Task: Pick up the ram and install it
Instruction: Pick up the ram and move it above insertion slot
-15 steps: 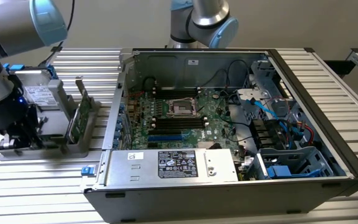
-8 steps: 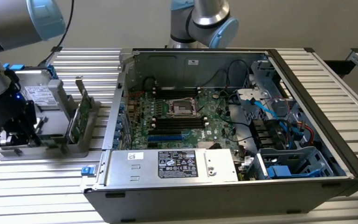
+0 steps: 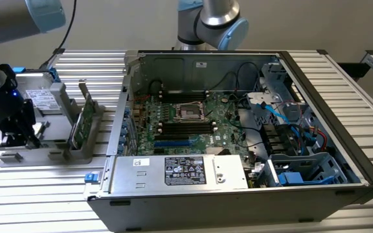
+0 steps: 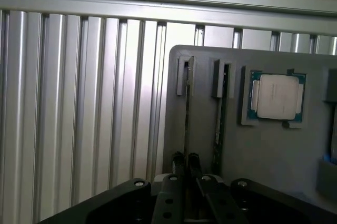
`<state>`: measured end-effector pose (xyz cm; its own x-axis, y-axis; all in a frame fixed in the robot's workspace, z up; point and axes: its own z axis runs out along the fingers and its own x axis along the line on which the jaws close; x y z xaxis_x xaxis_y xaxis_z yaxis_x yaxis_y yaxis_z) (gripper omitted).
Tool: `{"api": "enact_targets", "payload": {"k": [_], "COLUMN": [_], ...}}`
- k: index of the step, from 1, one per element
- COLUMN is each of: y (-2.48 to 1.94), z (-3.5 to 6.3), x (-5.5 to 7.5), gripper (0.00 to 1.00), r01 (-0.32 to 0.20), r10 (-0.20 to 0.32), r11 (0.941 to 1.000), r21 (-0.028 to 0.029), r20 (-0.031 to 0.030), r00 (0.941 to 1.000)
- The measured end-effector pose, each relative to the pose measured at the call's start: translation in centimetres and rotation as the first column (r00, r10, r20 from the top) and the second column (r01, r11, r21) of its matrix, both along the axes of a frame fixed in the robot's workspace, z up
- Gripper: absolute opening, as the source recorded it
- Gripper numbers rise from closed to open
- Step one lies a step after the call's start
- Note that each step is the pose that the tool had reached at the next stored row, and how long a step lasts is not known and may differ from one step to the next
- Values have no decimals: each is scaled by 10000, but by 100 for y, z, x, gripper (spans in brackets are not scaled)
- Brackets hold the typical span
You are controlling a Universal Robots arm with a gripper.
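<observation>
The ram [image 4: 187, 113] stands on edge in a slot of the grey holder tray [image 4: 205, 58], showing as a thin dark strip. My gripper [image 4: 186, 160] is down over it, the two black fingers pressed against either face, shut on the stick. A second thin stick [image 4: 218, 124] stands in the neighbouring slot. In the exterior view my gripper [image 3: 17, 138] hangs low over the same tray [image 3: 44, 158] at the exterior view's left, well away from the open computer case [image 3: 238, 145]. The motherboard [image 3: 180, 121] lies exposed inside, with dark memory slots [image 3: 185, 127] below the processor socket.
A square silver processor [image 4: 277, 96] sits in a pocket of the tray. A tall green expansion card [image 3: 83, 121] stands upright between gripper and case. A silver power supply [image 3: 180, 172] fills the case's near side, with cables and drive cages [image 3: 296, 141] on the exterior view's right. A ribbed aluminium table [image 4: 79, 103] lies under everything.
</observation>
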<state>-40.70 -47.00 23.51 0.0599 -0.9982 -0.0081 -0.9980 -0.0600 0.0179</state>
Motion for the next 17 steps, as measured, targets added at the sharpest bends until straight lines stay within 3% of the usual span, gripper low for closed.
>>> {"api": "enact_targets", "payload": {"k": [10, 17], "y": [1, 1], "z": [257, 443], "x": [105, 267], "gripper": [14, 14], "r01": [3, 2], "r10": [-3, -2], "r11": [10000, 10000], "r21": [7, 25], "r20": [-19, -125], "r00": [10000, 9999]}}
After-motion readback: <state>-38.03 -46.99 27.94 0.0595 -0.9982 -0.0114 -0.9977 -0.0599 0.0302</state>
